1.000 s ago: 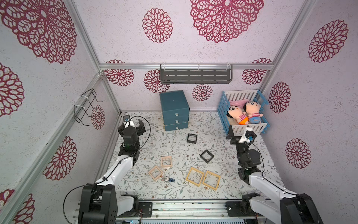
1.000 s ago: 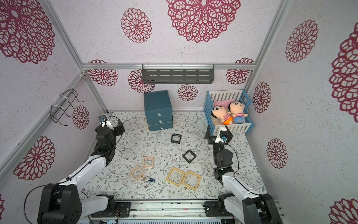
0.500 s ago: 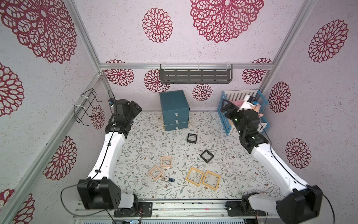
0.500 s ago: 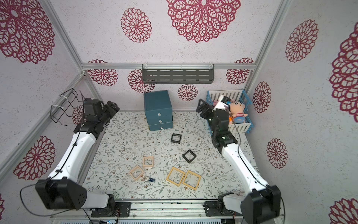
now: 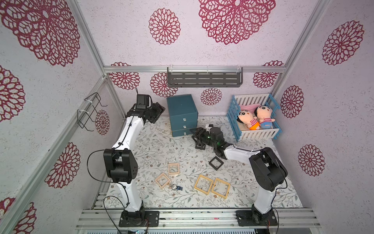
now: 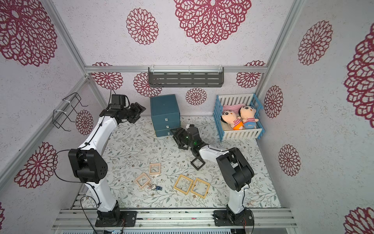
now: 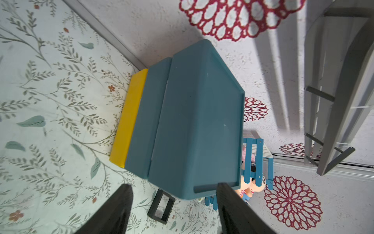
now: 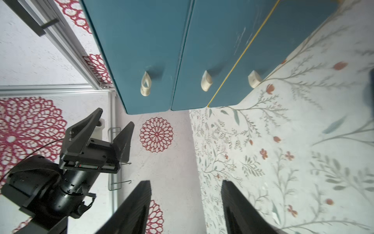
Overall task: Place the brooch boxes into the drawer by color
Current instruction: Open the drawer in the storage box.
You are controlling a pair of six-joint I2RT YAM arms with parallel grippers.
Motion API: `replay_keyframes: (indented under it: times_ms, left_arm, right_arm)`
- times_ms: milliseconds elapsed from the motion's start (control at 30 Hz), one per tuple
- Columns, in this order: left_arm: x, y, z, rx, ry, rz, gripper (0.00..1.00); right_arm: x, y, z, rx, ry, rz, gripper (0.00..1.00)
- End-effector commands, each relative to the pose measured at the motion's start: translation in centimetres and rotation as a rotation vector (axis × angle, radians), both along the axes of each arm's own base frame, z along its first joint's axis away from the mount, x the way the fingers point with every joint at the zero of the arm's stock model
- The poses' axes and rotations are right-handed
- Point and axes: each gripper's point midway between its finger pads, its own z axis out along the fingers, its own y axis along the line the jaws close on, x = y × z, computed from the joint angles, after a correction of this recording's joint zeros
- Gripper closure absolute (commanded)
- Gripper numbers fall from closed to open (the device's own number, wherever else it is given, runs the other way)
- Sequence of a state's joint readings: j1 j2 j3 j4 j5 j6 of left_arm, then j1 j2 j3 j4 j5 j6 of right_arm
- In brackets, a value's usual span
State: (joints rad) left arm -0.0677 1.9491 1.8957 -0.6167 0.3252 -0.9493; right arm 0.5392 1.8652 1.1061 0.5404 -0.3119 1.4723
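Floral mat [image 5: 157,145] open before drawer [image 5: 182,109]; right fingers [image 8: 133,210] near front edge

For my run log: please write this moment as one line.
left jaws open, empty | right jaws open, facing drawer | brooch boxes on table

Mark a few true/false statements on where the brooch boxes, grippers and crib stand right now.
1. Both yellow-tan brooch boxes lie side by side on the table. True.
2. The right gripper holds a black brooch box. False: its jaws are open and empty, facing the front of the drawer.
3. Two plush dolls lie in the crib. True.
4. The left gripper hovers over the crib. False: it is beside the drawer, on the side away from the crib, jaws open.
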Motion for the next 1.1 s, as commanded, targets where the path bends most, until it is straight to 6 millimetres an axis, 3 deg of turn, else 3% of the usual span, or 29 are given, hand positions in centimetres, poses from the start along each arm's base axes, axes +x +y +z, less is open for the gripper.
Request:
replay_keyframes:
  times_ms: [0,200,400,567,733,833,1067]
  left_arm:
    - [1.0,-1.0,-2.4,-0.024,0.043,-0.051,0.25]
    - [3.2,-2.5,-2.6,-0.054,0.007,-0.106,0.27]
    - [4.0,-3.3,-4.6,-0.053,0.037,-0.134,0.29]
    - [4.0,-3.2,-5.6,-0.03,0.057,-0.138,0.31]
    - [3.8,-3.6,-5.3,-0.03,0.047,-0.154,0.32]
    - [3.4,-3.9,-6.5,-0.025,0.075,-0.165,0.37]
    - [2.5,-4.2,-7.7,-0.01,0.108,-0.171,0.43]
  right_arm:
    - [1.4,0.6,5.4,0.18,-0.089,-0.027,0.39]
    - [3.1,1.0,4.6,0.225,-0.077,-0.056,0.42]
    - [4.7,1.8,4.3,0.25,-0.074,-0.067,0.45]
    - [6.0,2.4,3.9,0.265,-0.065,-0.073,0.46]
    - [7.1,2.7,4.1,0.278,-0.07,-0.089,0.47]
    - [7.7,2.9,4.2,0.282,-0.075,-0.099,0.48]
    - [8.7,3.1,4.2,0.299,-0.074,-0.12,0.59]
